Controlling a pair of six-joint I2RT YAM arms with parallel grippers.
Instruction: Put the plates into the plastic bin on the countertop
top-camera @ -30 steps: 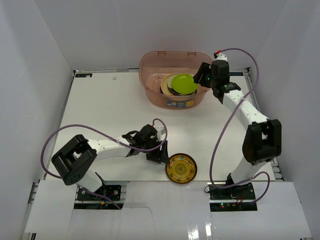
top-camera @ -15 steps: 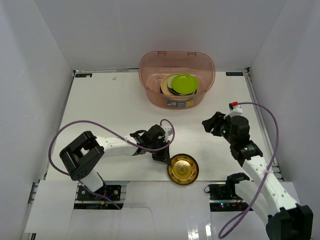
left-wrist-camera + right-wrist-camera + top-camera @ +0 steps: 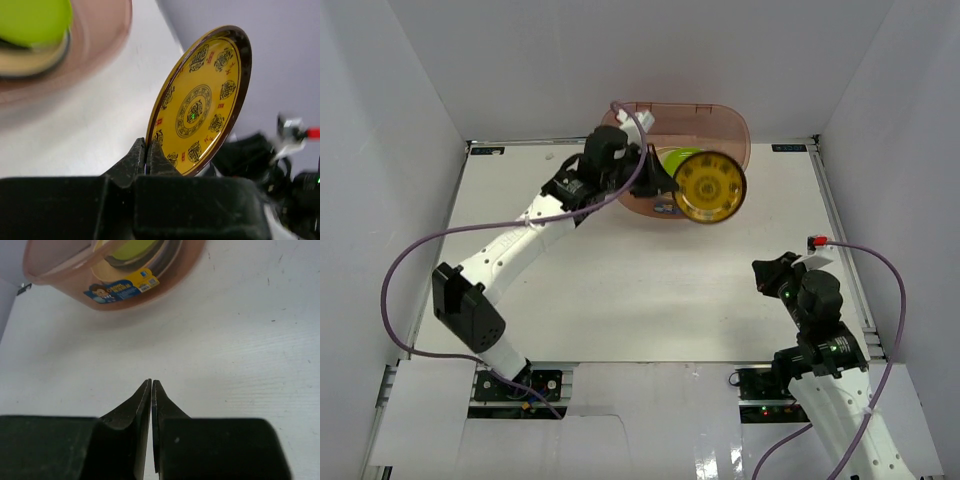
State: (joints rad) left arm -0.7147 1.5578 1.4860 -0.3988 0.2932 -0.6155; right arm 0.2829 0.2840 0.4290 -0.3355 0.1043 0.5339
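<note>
One plate, the gold patterned plate (image 3: 709,186), is hanging at the front of the plastic bin (image 3: 728,118), overlapping its front wall in the overhead view. The left gripper (image 3: 658,180) is pinching it by the rim, jaws closed tight on the edge. The dish is tilted, patterned face up, with only a thin bite of rim between the fingers.

To do this step well, the plate needs carrying further over the bin's rim before any release. It then needs tilting toward flat and lowering close to the stack topped by the lime green plate (image 3: 680,158) — letting go from up here would risk a clatter or a bounce off the wall.

The left arm is stretching long from its base, reaching diagonally to the bin's front-left side, with the wrist rolled so the fingers are gripping sideways. The right gripper (image 3: 151,390) is sitting closed on nothing, well short of the bin and pointing toward its label (image 3: 122,287) — its arm is resting folded low over the countertop (image 3: 620,270).
</note>
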